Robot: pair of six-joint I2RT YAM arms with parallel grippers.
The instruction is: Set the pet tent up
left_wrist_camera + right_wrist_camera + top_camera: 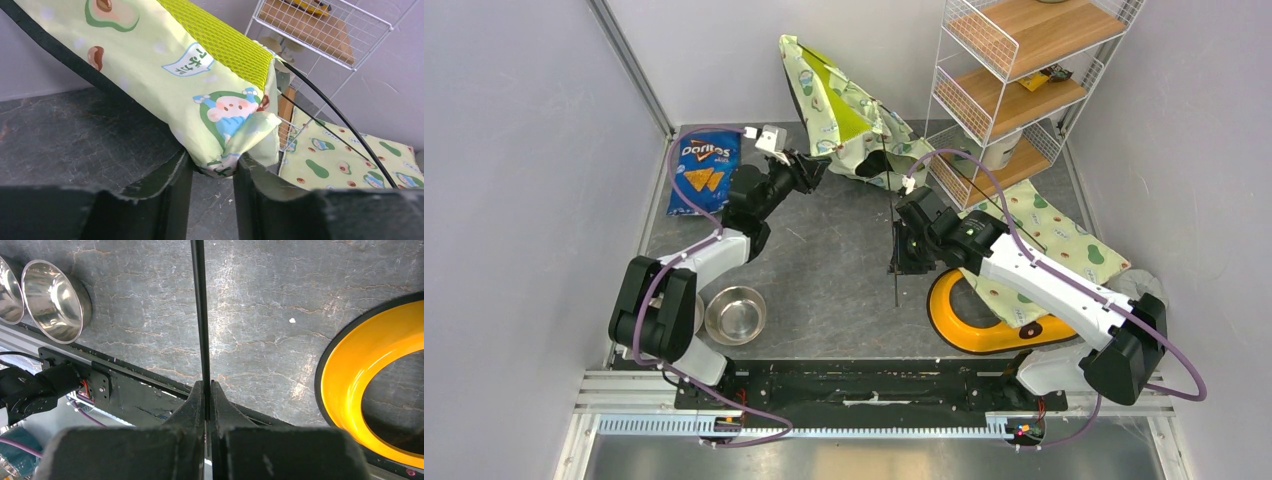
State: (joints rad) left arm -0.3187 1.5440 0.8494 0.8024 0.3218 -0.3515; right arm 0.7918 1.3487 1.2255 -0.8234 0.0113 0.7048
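Back at the middle of the dark table point(824, 270), the pet tent point(849, 110) is a floppy heap, one pointed end leaning up against the back wall with the lime mesh lining showing. Definitely not standing as a tent yet.

Right of it is the white wire shelf rack point(1024, 70), and the matching flat mat point(1064, 235) lies at its foot on the right side. A yellow ring thing point(964, 320) sits partly under the mat's near edge. A Doritos bag point(704, 170) is over at the back left, and two steel bowls point(52, 300) are near the left arm's base.

Left claw point(212, 162): only a narrow gap between the jaws, with a bunched corner of the tent's printed fabric pinched in it, well above the table.

Right claw point(206, 385): jaws squeezed nearly together on a thin black pole point(200, 310), which sticks straight out past the fingertips over the bare table. From the overhead view the pole's other end runs back toward the tent, but exactly where it joins is hard to make out.
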